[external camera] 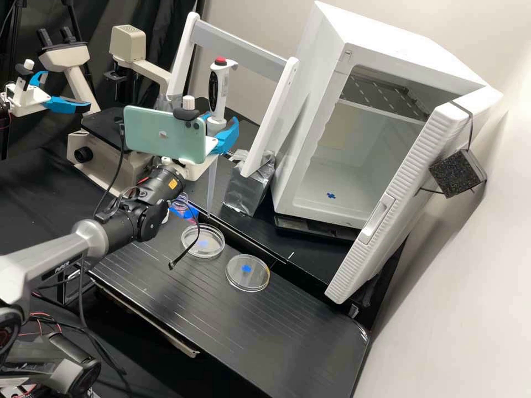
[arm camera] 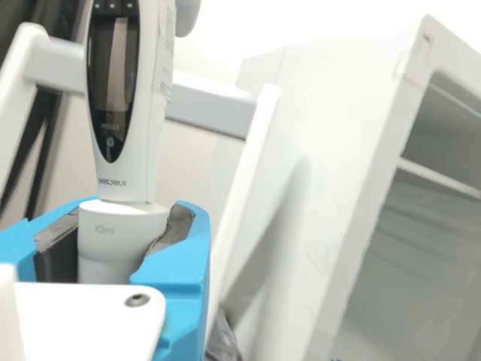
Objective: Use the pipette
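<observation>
In the high view my gripper (external camera: 217, 132) is at the back of the bench, its blue fingers around the lower body of the white, red-topped pipette (external camera: 219, 91). The pipette stands nearly upright, its long clear tip (external camera: 211, 185) pointing down close to the back rim of the left petri dish (external camera: 203, 241); whether they touch I cannot tell. In the wrist view the gripper (arm camera: 124, 244) is shut on the pale collar of the pipette (arm camera: 124, 98), dark pads on both sides. A second petri dish (external camera: 247, 272) lies nearer the front right.
A white incubator (external camera: 310, 110) with its door (external camera: 409, 182) swung open stands at the right. A white frame (external camera: 265, 127) and a foil-wrapped box (external camera: 249, 185) are just right of the gripper. A microscope (external camera: 105, 149) stands behind left, beside a second arm's gripper.
</observation>
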`<state>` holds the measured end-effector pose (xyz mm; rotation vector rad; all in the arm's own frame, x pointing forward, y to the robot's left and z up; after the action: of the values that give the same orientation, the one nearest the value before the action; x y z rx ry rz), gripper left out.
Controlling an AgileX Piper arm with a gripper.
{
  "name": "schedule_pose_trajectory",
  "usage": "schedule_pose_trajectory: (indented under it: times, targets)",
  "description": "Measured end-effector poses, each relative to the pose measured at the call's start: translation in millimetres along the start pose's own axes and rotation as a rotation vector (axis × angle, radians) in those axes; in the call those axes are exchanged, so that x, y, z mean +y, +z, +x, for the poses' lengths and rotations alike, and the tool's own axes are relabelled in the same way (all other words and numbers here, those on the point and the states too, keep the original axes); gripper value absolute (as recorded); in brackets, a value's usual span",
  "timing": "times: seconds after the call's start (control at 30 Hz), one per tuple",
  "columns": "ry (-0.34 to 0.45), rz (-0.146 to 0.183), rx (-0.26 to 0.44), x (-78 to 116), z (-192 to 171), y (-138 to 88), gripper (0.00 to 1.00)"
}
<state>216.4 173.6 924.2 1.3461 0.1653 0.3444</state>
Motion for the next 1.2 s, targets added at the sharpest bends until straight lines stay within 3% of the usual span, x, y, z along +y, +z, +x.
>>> schedule_pose_trajectory:
  times: [0.13,0.23,0.6,0.83,0.9,0.93,1.0,1.2]
  targets:
    - [-0.009,0.037,0.053,12.3,15.0,-16.3,0.00]
    - [-0.024,0.038,0.086,20.4,27.3,-29.5,0.00]
    - [-0.110,0.052,0.078,44.5,85.6,-71.6,0.00]
    - [-0.159,0.050,0.034,43.2,114.7,-84.4,0.00]
    - [-0.192,0.060,0.026,40.4,122.9,-85.2,0.00]
    - [-0.207,0.088,0.028,38.2,126.5,-85.7,0.00]
    - [-0.234,0.060,0.033,33.2,131.5,-85.2,0.00]
    - [-0.267,0.069,0.019,29.5,138.6,-77.2,0.00]
